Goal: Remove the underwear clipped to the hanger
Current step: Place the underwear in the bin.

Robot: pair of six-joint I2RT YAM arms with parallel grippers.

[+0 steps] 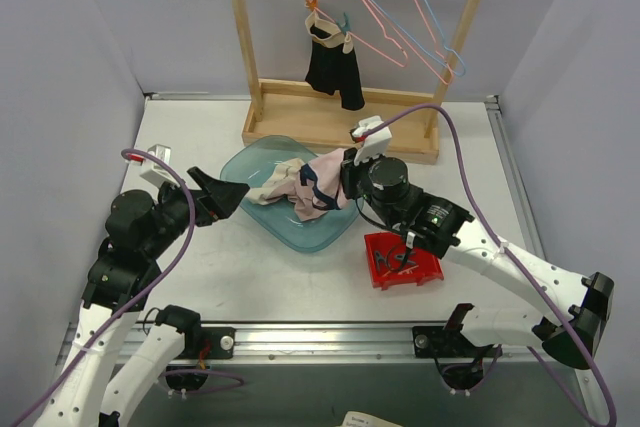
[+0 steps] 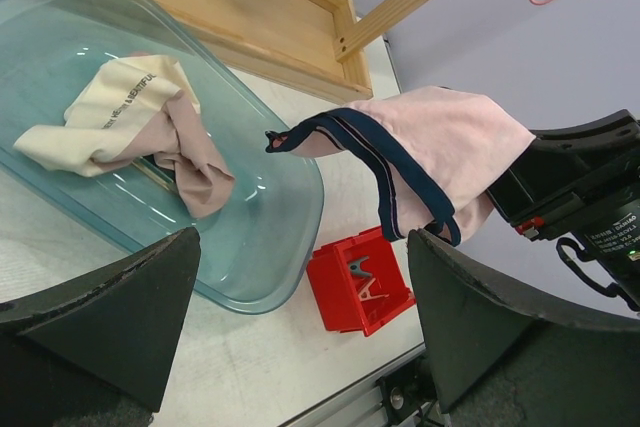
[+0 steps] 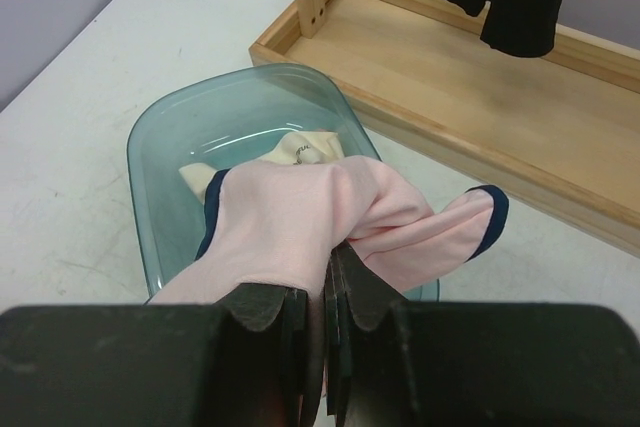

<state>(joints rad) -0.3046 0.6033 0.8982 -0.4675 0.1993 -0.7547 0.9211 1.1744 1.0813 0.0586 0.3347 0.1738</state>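
Right claw point(image 3: 325, 282) pinches dark-trimmed pink underwear point(image 3: 290, 217), draped ahead over glass dish point(image 3: 150, 177).

White table point(image 1: 250, 277) w/ glass dish point(image 1: 300, 235), red bin point(image 1: 381, 272), wooden rack base point(image 1: 290, 115).

L arm folded at left side, forearm angled inward; left hand point(image 1: 236, 199) has fingers point(image 2: 100, 317) spread wide. R arm stretches diagonally fwd from its base; right hand point(image 1: 346, 175) pinched tight on pink underwear point(image 1: 325, 169).
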